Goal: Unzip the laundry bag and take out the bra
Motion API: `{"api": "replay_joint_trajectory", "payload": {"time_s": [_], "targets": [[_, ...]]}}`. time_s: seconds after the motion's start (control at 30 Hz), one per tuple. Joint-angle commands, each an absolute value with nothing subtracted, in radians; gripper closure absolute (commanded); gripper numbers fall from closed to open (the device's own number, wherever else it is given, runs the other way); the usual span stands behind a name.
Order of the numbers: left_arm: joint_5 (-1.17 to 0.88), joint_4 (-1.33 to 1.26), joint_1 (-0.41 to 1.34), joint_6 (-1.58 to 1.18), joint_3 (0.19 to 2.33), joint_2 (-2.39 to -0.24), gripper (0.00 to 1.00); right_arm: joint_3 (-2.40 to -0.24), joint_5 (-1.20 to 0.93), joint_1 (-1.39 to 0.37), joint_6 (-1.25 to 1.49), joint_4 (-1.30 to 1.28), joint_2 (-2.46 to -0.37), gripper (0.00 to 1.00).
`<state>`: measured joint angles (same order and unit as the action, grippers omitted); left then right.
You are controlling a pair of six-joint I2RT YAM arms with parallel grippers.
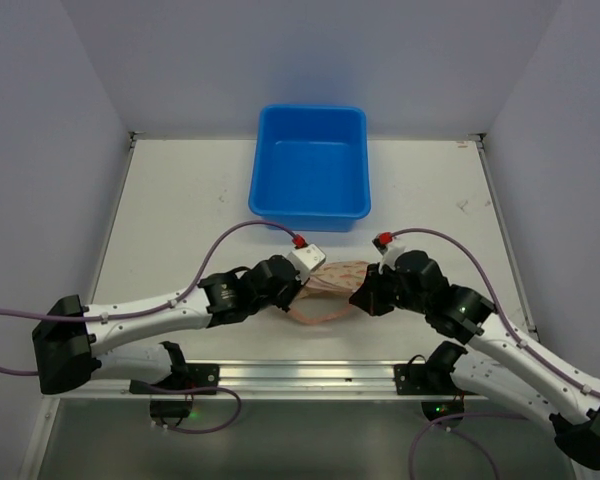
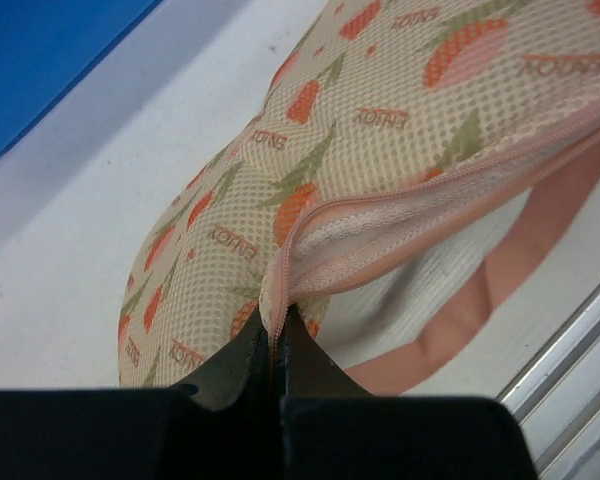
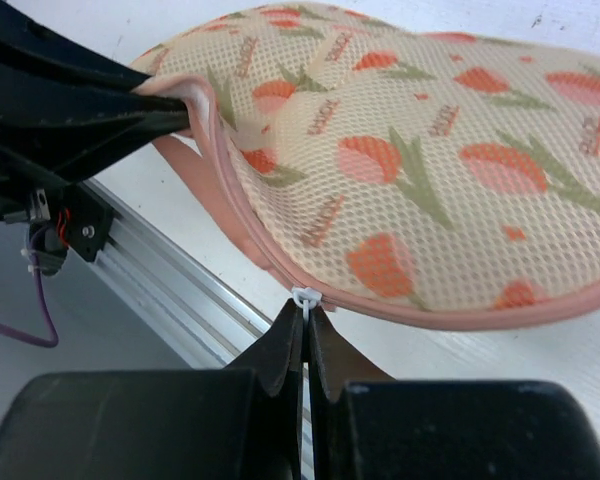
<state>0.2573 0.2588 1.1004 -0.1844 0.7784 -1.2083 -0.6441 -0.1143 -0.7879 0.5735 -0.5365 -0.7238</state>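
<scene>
The laundry bag [image 1: 332, 287], cream mesh with orange-pink print and pink zipper edging, lies between both grippers near the table's front edge. My left gripper [image 2: 277, 325] is shut on the bag's pink zipper edge at its end, and its fingers [image 3: 130, 115] show in the right wrist view. My right gripper [image 3: 306, 305] is shut on the small white zipper pull [image 3: 305, 296] at the bag's near rim. The zipper gapes beside the left jaws, and pale ribbed fabric [image 2: 430, 285] shows inside. I cannot tell whether that is the bra.
A blue plastic tub [image 1: 310, 165] stands behind the bag at the table's middle back. An aluminium rail [image 1: 300, 375] runs along the near edge just below the grippers. Purple cables loop from both wrists.
</scene>
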Motion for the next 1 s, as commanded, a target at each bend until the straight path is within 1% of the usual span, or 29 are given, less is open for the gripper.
{"api": "replay_joint_trajectory", "payload": {"time_s": [0.0,0.03,0.07,0.1,0.13,0.17,0.23,0.33,0.5,0.63,0.7,0.8,0.83,0.87,0.9,0.93,0.97], "targets": [[0.422,0.334,1.078,-0.222,0.770,-1.190,0.97,-0.657,-0.129,-0.785,0.565,-0.539,-0.718,1.00],[0.414,0.328,1.078,-0.216,0.772,-1.186,0.90,-0.658,-0.136,-0.784,0.558,-0.529,-0.725,1.00],[0.379,0.324,1.078,-0.209,0.775,-1.178,0.66,-0.664,-0.165,-0.785,0.546,-0.519,-0.742,1.00],[0.355,0.301,1.077,-0.190,0.778,-1.161,0.50,-0.667,-0.178,-0.785,0.542,-0.494,-0.753,1.00],[0.330,0.289,1.078,-0.180,0.778,-1.154,0.32,-0.672,-0.192,-0.785,0.538,-0.480,-0.765,1.00],[0.280,0.276,1.078,-0.170,0.778,-1.144,0.12,-0.676,-0.216,-0.785,0.534,-0.466,-0.791,1.00],[0.212,0.246,1.080,-0.143,0.781,-1.120,0.01,-0.695,-0.233,-0.795,0.531,-0.439,-0.819,1.00],[0.146,0.213,1.080,-0.103,0.787,-1.097,0.00,-0.710,-0.261,-0.810,0.525,-0.404,-0.865,1.00],[-0.053,0.149,1.081,-0.045,0.793,-1.107,0.00,-0.738,-0.285,-0.834,0.512,-0.379,-0.926,1.00],[-0.156,0.124,1.088,-0.022,0.822,-1.176,0.04,-0.741,-0.290,-0.845,0.515,-0.367,-0.945,1.00],[-0.172,0.117,1.092,-0.011,0.838,-1.222,0.05,-0.741,-0.293,-0.848,0.517,-0.361,-0.946,1.00],[-0.175,0.092,1.094,-0.005,0.841,-1.264,0.12,-0.738,-0.291,-0.850,0.518,-0.360,-0.945,1.00],[-0.173,0.086,1.092,-0.005,0.841,-1.270,0.16,-0.738,-0.291,-0.850,0.518,-0.360,-0.943,1.00],[-0.169,0.078,1.094,-0.005,0.841,-1.278,0.29,-0.738,-0.291,-0.850,0.518,-0.362,-0.942,1.00],[-0.160,0.068,1.094,-0.005,0.842,-1.290,0.36,-0.736,-0.290,-0.850,0.518,-0.364,-0.942,1.00],[-0.149,0.066,1.094,-0.005,0.845,-1.296,0.54,-0.733,-0.287,-0.851,0.522,-0.364,-0.940,1.00],[-0.141,0.066,1.094,-0.005,0.847,-1.301,0.63,-0.730,-0.285,-0.851,0.523,-0.364,-0.936,1.00]]}}
